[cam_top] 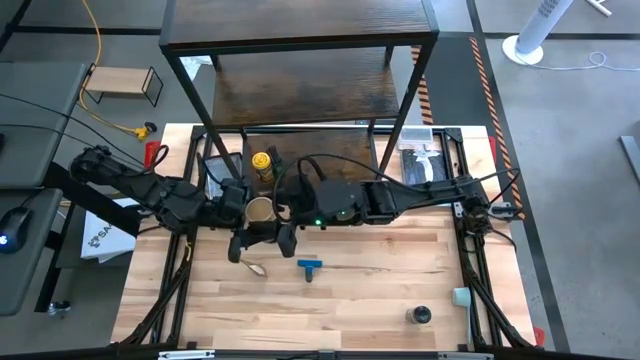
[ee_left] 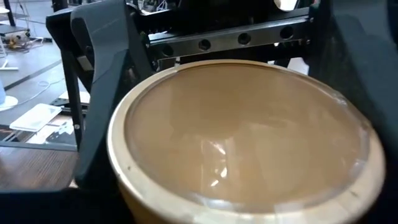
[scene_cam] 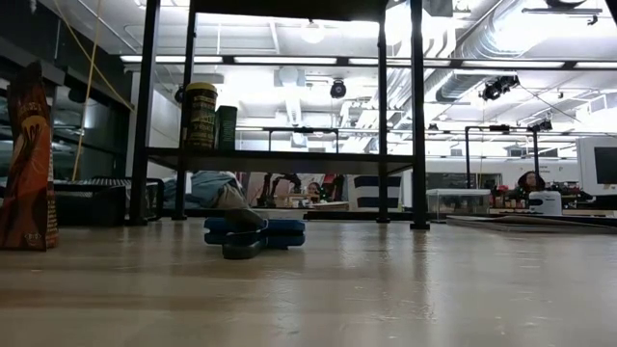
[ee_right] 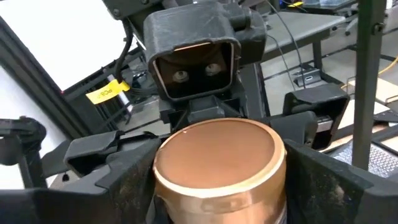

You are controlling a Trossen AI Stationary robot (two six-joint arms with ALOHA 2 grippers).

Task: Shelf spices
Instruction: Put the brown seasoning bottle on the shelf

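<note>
The high view is showing both grippers meeting over the tan-lidded round jar point(cam_top: 260, 211): the left gripper point(cam_top: 248, 212) jaws are clamping its sides while the right gripper point(cam_top: 283, 214) jaws are standing apart around it, seemingly a handover. Its contents are hidden. A yellow-lidded jar point(cam_top: 262, 164) is already sitting on the dark wood, black-framed shelf point(cam_top: 300, 95); a black-lidded jar point(cam_top: 418, 316) is waiting on the surface.

Tan-lidded jar point(cam_top: 260, 210) upright between both hands, yellow-lidded jar point(cam_top: 262, 163) on the shelf point(cam_top: 300, 25), black-lidded jar point(cam_top: 419, 316) on table
</note>
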